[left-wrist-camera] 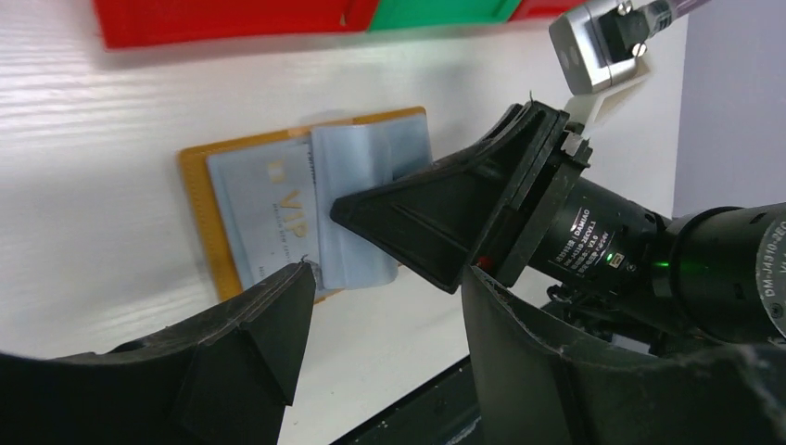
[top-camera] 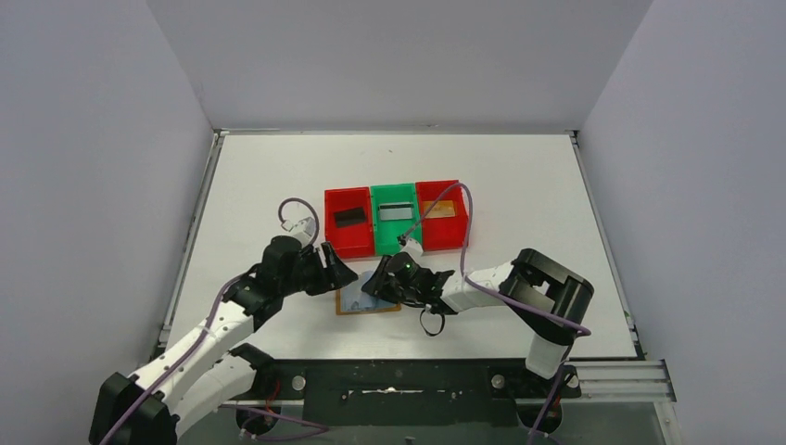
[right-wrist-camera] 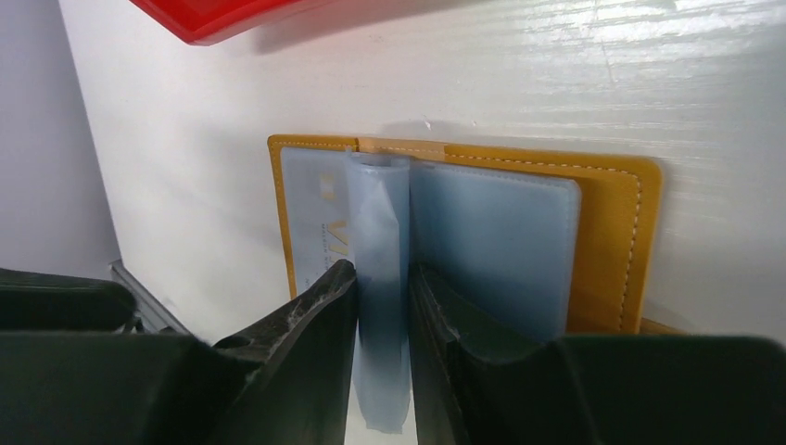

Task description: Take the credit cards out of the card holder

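The card holder (top-camera: 368, 302) lies open and flat on the white counter (top-camera: 278, 167), on the near side of the green bin (top-camera: 396, 219) and slightly to its left, apart from it. The green bin sits between two red bins (top-camera: 348, 222) (top-camera: 441, 215) in one row; each bin holds a small flat item, too small to name.

The right hand (right-wrist-camera: 382, 274) reaches in from the near-right of the green bin. It is closed on a pale blue-grey plastic leaf (right-wrist-camera: 378, 209) at the holder's spine, which stands up pinched between the two fingers. A second blue-grey panel (right-wrist-camera: 496, 241) lies flat on the orange cover, on the right of the right wrist view.

On the other side of the leaf a pale card (left-wrist-camera: 269, 218) printed "VIP" sits in its sleeve.

The left hand (left-wrist-camera: 385, 274) comes in from the near-left of the green bin, parted about midway and gripping nothing. One fingertip (left-wrist-camera: 295, 283) is well above the holder's edge, not touching it.
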Controlling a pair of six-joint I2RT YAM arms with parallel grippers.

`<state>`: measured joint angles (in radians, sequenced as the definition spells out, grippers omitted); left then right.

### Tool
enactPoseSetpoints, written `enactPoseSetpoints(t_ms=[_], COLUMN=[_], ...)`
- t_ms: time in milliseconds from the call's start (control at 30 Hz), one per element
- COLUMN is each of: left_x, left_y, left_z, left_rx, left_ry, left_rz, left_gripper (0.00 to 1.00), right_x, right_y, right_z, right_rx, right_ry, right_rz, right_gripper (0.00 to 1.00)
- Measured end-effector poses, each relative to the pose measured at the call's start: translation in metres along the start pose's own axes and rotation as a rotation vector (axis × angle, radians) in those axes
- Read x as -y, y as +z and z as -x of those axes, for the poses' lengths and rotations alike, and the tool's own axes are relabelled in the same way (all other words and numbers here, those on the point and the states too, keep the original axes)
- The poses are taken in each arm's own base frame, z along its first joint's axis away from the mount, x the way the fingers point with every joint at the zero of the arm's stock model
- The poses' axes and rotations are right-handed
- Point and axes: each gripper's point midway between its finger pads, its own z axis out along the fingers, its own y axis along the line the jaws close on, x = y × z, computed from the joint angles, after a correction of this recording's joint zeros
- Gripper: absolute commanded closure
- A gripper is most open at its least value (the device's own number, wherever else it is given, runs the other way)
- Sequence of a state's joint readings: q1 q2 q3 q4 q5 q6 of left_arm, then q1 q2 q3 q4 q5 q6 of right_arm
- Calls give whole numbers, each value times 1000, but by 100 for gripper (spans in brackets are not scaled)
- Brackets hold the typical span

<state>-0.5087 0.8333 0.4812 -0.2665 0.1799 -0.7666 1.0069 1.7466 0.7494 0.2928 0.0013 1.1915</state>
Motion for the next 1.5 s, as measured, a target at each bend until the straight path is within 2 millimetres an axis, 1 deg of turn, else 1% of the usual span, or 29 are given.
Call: enactPoseSetpoints(t_ms=[167,267,500,600,700,1033,1100,1200,1267,1400,1500], left_x=[6,5,-14,-24,-29,-22,-18,-8,-4,-2,-3], left_y=[23,32,41,47,51,60,61,61,60,60,60], left_z=[-22,-30,-49,-55,-58,-59,-63,-74,-78,-80,-79], left_rx=[-139,-180,-223,-238,-250,-259,-279,-323,-340,-348,-338], left_ry=[-48,-71,-117,-128,-132,-128,-131,-142,-158,-173,-182], left_rz=[-53,-58,-5,35,53,9,-23,-80,-107,-121,-115], left_gripper=[41,41,42,42,42,42,42,42,42,43,43], right_x=[1,1,1,1,1,5,5,4,3,3,3], right_y=[0,-1,-1,-1,-1,0,0,1,1,1,1], right_z=[1,1,1,1,1,9,12,13,13,13,13], right_rx=[-4,-5,-10,-13,-13,6,18,19,17,18,20], right_ry=[54,83,116,126,131,152,159,161,162,166,171], right_rz=[35,55,68,68,68,62,65,68,73,78,81], right_gripper=[71,71,71,71,71,68,68,67,67,65,60])
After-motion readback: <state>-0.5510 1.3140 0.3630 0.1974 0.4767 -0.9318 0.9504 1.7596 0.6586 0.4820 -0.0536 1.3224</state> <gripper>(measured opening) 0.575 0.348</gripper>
